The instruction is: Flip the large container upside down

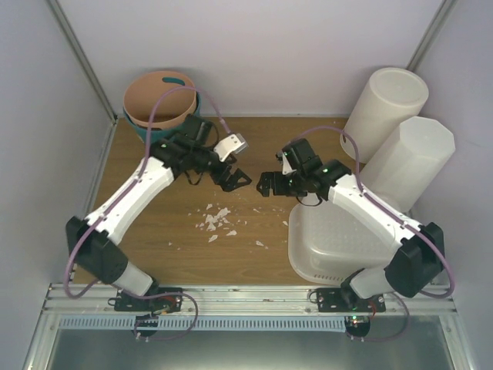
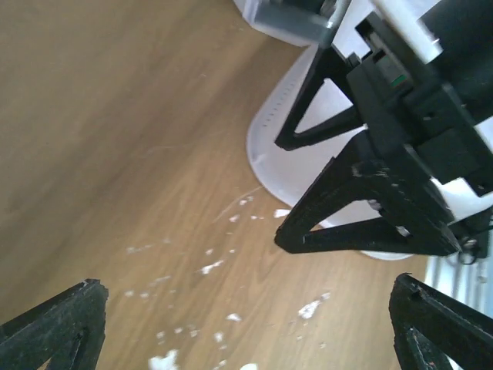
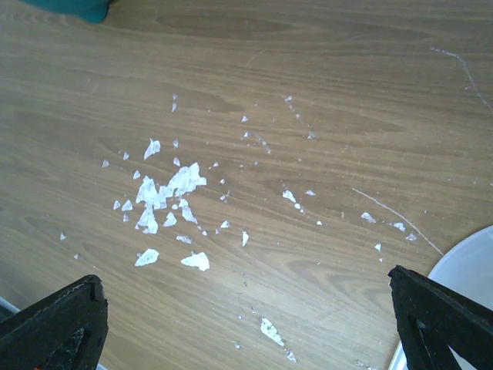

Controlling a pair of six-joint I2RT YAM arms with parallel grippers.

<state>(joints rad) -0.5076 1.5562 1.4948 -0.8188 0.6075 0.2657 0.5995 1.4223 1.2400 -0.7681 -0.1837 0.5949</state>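
Aloft, left gripper (image 1: 237,181) opposite right gripper (image 1: 264,185)

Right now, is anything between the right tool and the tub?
Nothing visible. The right tool hangs open just off the far left corner of the tub; only white scraps lie nearby on the table.

The wooden desk (image 1: 262,150) carries a scatter of white flakes (image 1: 218,220). They lie below the gap between the left hand (image 1: 239,182) and the right hand (image 1: 263,185), on the side nearer the arm bases. The large white tub (image 1: 331,247) sits right of the right hand. Beyond that hand, to its right, stand a round bin (image 1: 381,104) and an eight-sided bin (image 1: 408,162). Beyond the left hand is an orange bucket (image 1: 158,100) nested in a teal bucket (image 1: 142,127).
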